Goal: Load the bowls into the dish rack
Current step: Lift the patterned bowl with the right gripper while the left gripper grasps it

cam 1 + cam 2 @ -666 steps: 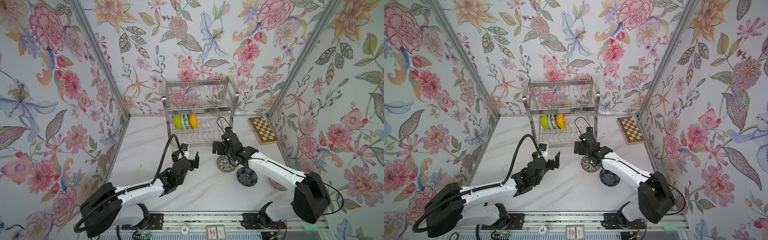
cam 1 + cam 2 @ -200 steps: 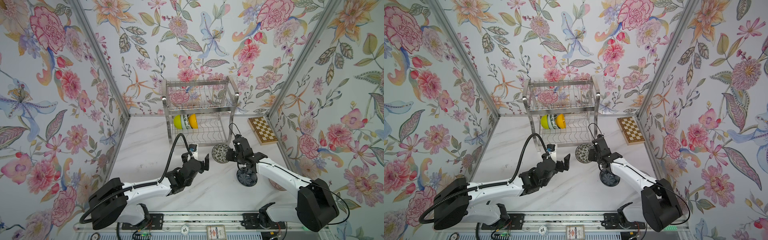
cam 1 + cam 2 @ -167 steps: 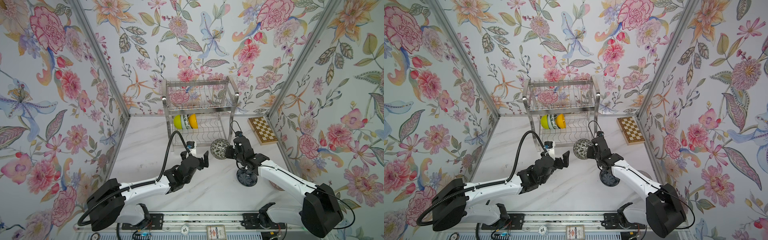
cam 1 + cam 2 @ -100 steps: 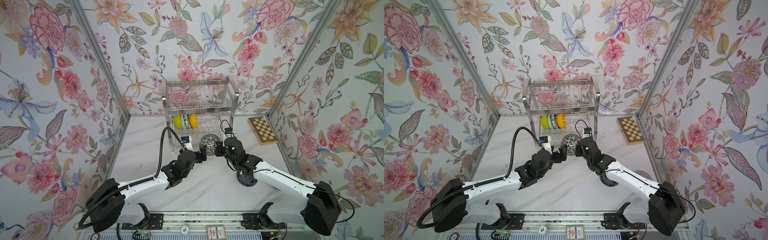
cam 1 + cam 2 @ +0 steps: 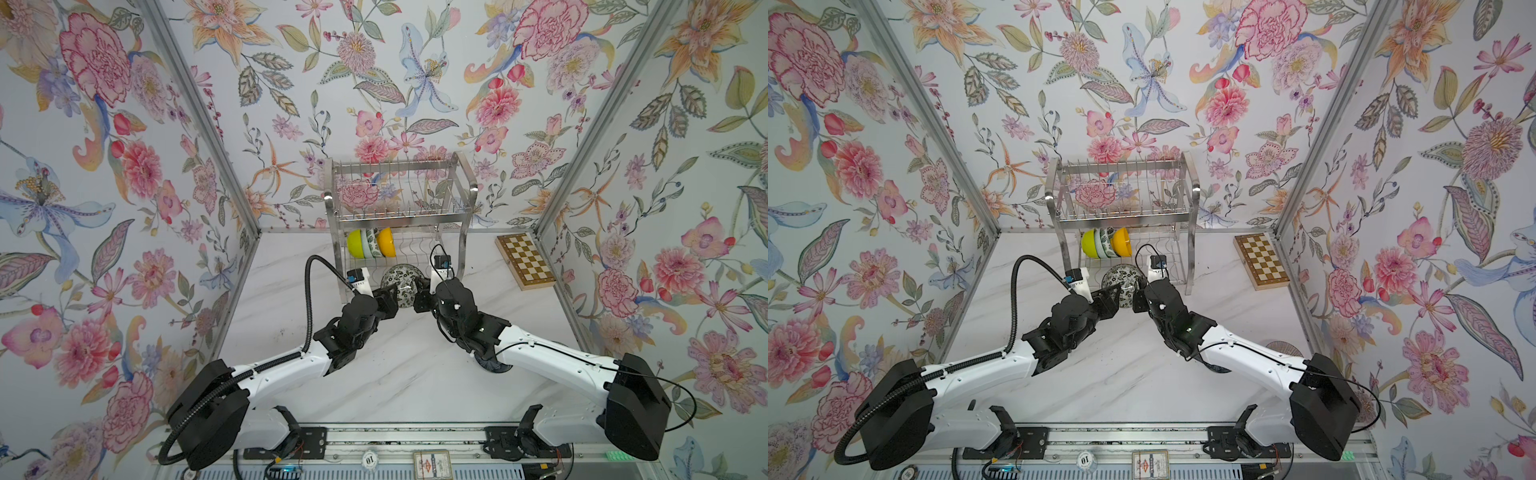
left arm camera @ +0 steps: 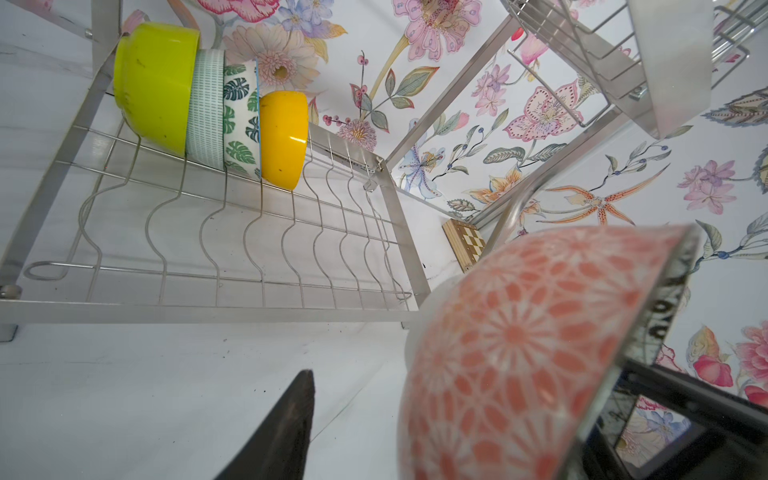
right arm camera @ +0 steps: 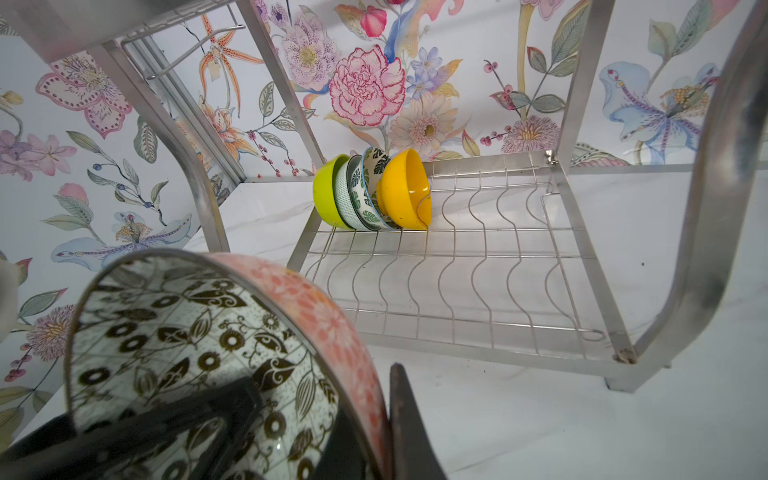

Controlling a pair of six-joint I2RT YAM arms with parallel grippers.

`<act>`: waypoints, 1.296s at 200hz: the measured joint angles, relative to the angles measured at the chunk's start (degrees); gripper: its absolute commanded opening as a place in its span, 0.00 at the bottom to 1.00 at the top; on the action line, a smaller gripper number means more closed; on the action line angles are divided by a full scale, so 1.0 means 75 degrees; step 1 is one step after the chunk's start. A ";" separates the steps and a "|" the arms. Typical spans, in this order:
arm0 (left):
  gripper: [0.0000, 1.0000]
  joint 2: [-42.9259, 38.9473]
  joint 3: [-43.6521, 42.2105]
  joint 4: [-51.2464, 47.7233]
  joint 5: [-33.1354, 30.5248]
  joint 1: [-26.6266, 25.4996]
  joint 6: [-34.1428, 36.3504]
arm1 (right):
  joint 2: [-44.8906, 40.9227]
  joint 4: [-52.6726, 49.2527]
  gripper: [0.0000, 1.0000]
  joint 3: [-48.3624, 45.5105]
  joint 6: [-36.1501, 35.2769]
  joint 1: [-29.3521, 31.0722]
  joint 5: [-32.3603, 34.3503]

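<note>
Bowl (floral inside) hangs pinched by right pincer, left pincer spread astride its wall.

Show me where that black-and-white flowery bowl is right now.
In both top views the black-and-white bowl is mid-scene, gripped on edge by the right fingers, just in front of the dish rack.

Robot lab booth: floral wallpaper walls, aluminium frame posts, marble tabletop, arm rail
</note>
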 measured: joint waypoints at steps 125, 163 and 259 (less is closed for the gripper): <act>0.00 -0.0058 -0.0204 -0.0032 -0.0032 0.0050 0.0000 | 0.0236 0.0694 0.37 -0.0041 0.0052 0.0224 0.0207; 0.00 -0.0058 -0.0210 -0.0219 -0.0373 0.0108 0.0131 | 0.0236 0.0737 0.54 -0.0044 0.0265 0.0090 -0.0020; 0.00 0.0006 0.0146 -0.0679 -0.1241 0.0685 0.0705 | -0.0472 0.0781 0.99 -0.0816 0.1725 -0.0863 -0.0481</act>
